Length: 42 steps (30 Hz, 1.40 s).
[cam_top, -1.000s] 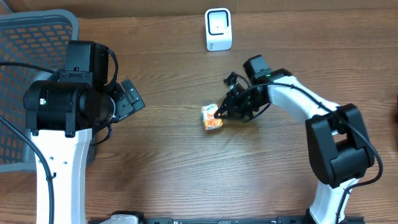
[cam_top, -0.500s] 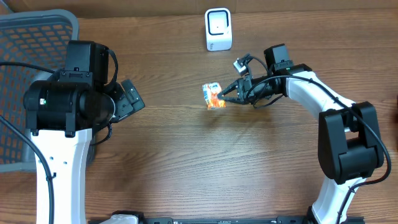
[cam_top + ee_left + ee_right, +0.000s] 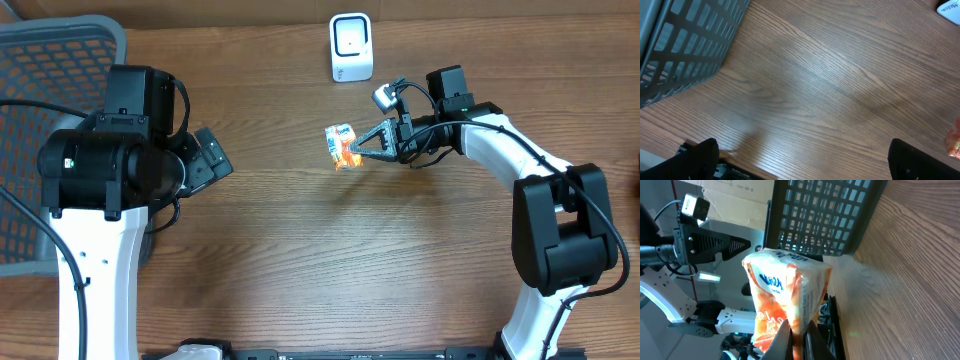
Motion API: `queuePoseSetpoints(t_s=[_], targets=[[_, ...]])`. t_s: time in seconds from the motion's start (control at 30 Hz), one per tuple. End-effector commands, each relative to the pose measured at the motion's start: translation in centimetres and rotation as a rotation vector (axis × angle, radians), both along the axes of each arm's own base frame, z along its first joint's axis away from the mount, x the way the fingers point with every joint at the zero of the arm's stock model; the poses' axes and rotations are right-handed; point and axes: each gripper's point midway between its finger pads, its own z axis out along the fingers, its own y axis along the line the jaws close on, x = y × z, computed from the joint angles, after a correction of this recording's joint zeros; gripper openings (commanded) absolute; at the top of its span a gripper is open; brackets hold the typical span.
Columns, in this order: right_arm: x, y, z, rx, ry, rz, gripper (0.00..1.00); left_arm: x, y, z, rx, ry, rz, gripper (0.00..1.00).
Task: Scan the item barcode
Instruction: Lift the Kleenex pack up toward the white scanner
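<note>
**Packet gripped, scan not yet made**

The right jaws are clamped tight on one edge of the orange snack packet (image 3: 341, 147). They hold it in front of the white scanner (image 3: 351, 47), near but apart, seemingly off the worktop (image 3: 300, 270). Pickup looks done. The barcode, which I cannot see, is yet to be presented. The left jaws stand wide, empty. Far left of the scanner, the grey basket (image 3: 45, 70) shows nothing inside.

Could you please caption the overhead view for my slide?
Right pincer holds an orange snack packet in front of the white scanner.
</note>
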Motion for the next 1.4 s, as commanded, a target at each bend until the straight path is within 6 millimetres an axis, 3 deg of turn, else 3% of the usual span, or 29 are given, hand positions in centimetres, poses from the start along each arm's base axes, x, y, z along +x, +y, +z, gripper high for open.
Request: queuePoseSetpoints(t_s=[0.0, 0.4, 0.67, 1.37], targets=[[0.2, -0.2, 1.3, 0.036, -0.023, 0.010, 0.04, 0.0, 0.4, -0.1, 0.005, 0.001, 0.029, 1.00], [2.9, -1.2, 2.7, -0.018, 0.208, -0.022, 0.04, 0.0, 0.4, -0.1, 0.005, 0.001, 0.029, 1.00], [4.0, -1.3, 3.9, -0.016, 0.186, -0.029, 0.04, 0.0, 0.4, -0.1, 0.005, 0.001, 0.029, 0.99], [4.8, -1.2, 3.4, -0.047, 0.209, -0.083, 0.04, 0.0, 0.4, -0.1, 0.005, 0.001, 0.029, 1.00]])
